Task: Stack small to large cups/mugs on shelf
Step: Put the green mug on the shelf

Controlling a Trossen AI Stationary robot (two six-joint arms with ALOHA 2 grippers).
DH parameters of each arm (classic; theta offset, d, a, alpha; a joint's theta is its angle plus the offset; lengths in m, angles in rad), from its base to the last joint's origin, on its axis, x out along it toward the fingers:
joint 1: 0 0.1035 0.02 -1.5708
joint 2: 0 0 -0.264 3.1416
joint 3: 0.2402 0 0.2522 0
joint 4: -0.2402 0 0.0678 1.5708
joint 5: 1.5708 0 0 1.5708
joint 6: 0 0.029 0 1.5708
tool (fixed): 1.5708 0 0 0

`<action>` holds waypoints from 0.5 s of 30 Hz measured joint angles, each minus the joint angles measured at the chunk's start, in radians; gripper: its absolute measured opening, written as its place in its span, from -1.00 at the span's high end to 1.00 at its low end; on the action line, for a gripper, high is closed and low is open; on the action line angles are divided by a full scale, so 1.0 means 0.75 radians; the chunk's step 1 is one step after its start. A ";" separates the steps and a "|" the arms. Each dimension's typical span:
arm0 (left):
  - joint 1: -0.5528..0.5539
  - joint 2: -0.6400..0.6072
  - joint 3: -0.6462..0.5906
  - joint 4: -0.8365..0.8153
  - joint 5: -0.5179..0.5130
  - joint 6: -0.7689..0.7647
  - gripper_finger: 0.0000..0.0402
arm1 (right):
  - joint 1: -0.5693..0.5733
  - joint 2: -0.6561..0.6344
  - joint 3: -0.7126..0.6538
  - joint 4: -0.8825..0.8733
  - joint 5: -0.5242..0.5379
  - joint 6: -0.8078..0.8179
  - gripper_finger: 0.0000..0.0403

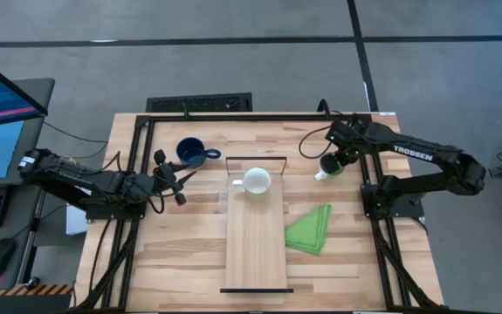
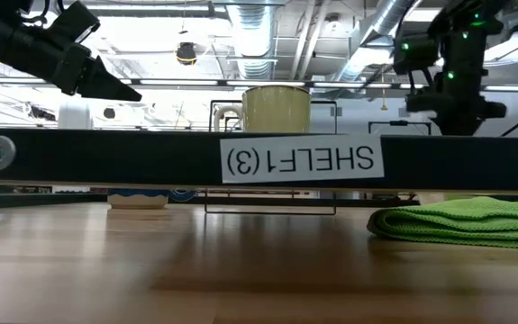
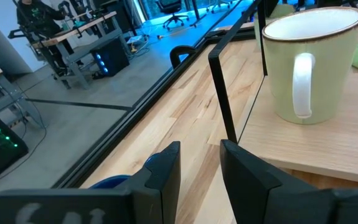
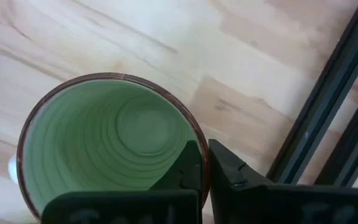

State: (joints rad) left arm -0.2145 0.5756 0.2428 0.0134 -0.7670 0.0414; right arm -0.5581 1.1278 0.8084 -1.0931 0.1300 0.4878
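A pale yellow-green mug stands upright on the far end of the light-wood shelf, its handle toward the table's left; it also shows in the left wrist view. A dark blue mug stands on the table, left of the shelf's far end. My left gripper is open and empty, just near of the blue mug and left of the shelf. My right gripper is shut on a light green mug over the table, right of the shelf's far end. My right gripper holds the green mug by its rim, one finger inside the mug and one outside. The fingers come from above, pointing down. The mug is upright, mouth up. I cannot tell whether its base is on the table.
A folded green cloth lies on the table, right of the shelf. The shelf has thin black frames at its far and near ends. A black rail runs along the table's edge close to the right gripper.
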 joint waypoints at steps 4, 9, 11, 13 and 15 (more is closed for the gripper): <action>0.000 0.000 0.000 0.000 0.000 -0.001 0.48 | 0.028 0.000 0.097 -0.022 0.001 -0.021 0.90; 0.000 0.000 0.000 0.000 0.000 -0.002 0.48 | 0.109 -0.002 0.214 -0.086 0.001 0.030 0.90; 0.000 0.000 0.000 0.000 0.000 -0.002 0.48 | 0.160 -0.002 0.252 -0.141 -0.006 0.080 0.90; 0.000 0.000 0.000 0.000 0.000 -0.002 0.48 | 0.215 -0.002 0.289 -0.182 -0.016 0.164 0.90; 0.000 0.000 0.000 0.000 0.000 -0.001 0.48 | 0.283 -0.002 0.312 -0.219 -0.016 0.253 0.90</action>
State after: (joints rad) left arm -0.2145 0.5758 0.2428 0.0135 -0.7670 0.0406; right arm -0.3460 1.1259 1.0423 -1.2575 0.1182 0.6772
